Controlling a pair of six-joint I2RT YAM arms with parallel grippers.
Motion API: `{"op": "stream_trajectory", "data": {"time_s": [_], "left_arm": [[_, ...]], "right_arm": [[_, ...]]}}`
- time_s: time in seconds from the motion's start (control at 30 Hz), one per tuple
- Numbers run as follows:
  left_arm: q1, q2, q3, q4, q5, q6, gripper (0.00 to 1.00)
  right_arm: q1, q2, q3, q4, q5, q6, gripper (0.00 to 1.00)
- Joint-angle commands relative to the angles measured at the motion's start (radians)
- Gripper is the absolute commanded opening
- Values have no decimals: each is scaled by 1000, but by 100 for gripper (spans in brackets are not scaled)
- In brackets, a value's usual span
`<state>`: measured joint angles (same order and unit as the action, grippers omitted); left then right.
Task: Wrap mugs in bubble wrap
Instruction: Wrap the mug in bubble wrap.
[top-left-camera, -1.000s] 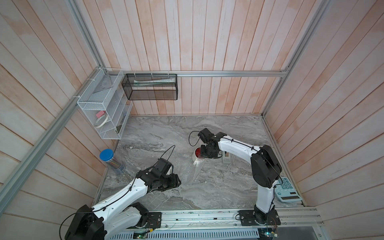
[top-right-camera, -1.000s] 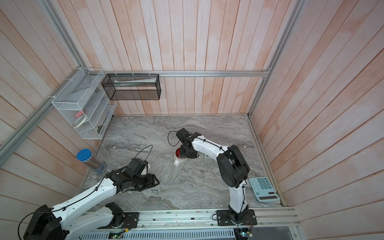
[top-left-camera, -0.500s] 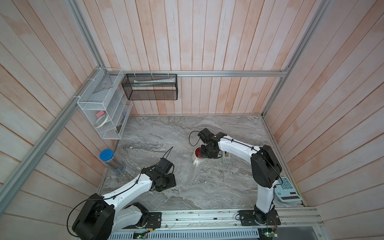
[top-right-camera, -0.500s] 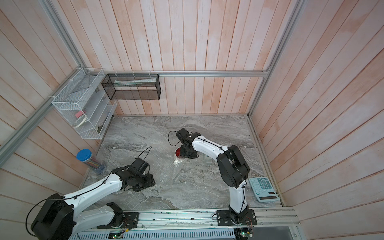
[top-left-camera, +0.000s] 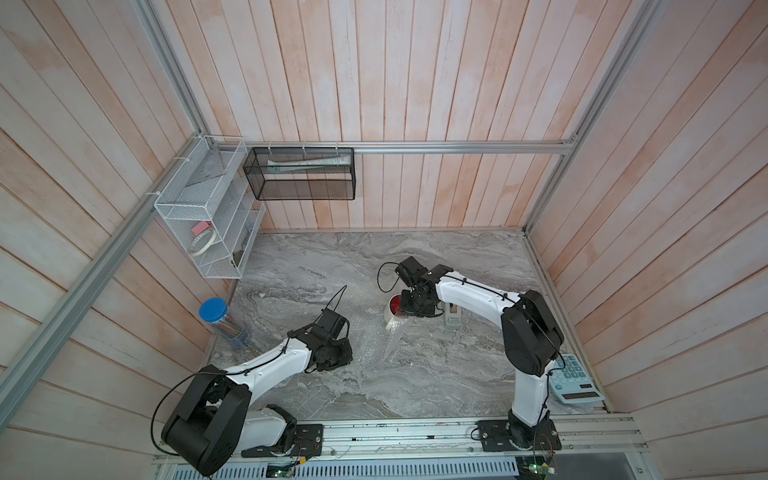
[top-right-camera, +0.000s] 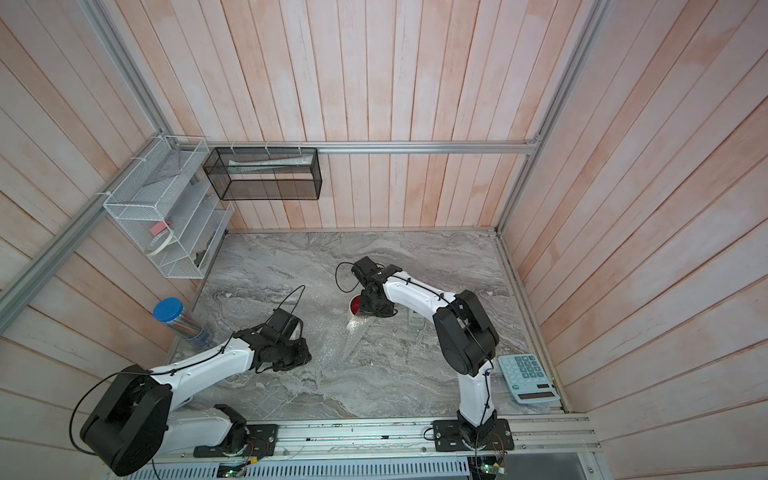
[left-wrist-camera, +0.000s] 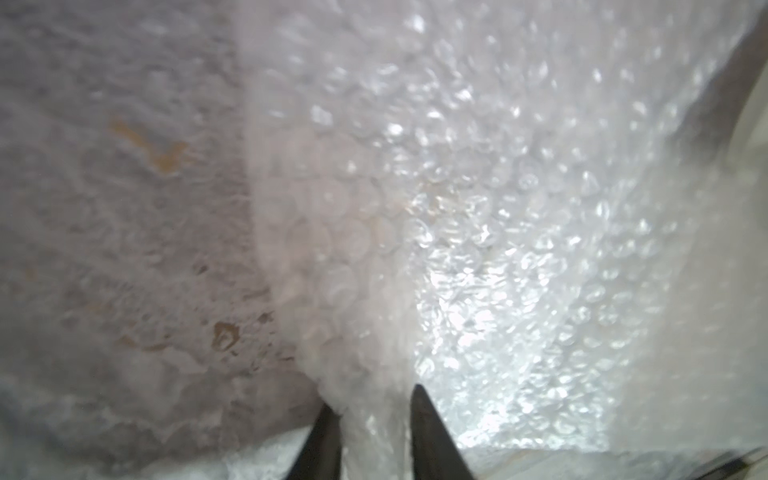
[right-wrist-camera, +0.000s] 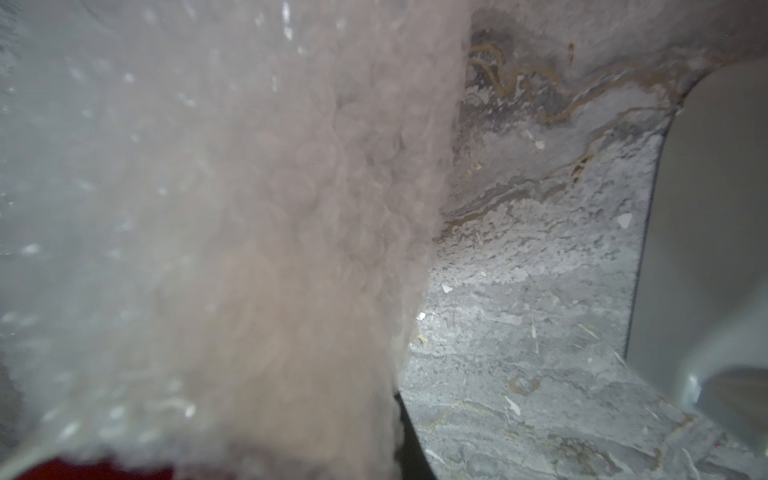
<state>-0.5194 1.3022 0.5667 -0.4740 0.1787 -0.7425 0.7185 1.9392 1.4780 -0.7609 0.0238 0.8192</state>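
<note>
Mug stands mostly bare, so wrapping has barely begun. Our left gripper pinches the bubble wrap. The right gripper, beside the mug, grips the wrap too.

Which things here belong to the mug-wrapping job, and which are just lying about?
Job in hand:
mug
bubble wrap

Lying about:
tape dispenser
calculator
blue-lidded jar
white wire rack
black mesh basket
</note>
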Motion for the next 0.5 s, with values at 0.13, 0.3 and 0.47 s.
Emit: {"op": "stream_trajectory", "data": {"time_s": [0.13,0.3,0.47], "left_arm": [[-1,-34,3,-72,-13,17,5],[-6,-81,125,-120,-32,37,0],[-59,-39,274,-87,0,76,0]], "right_arm": [[7,-32,24,-12,-15,-9,24],[7,-57,37,-10,-30,-31,32],[8,-80,43,18,-68,-64,38]]}}
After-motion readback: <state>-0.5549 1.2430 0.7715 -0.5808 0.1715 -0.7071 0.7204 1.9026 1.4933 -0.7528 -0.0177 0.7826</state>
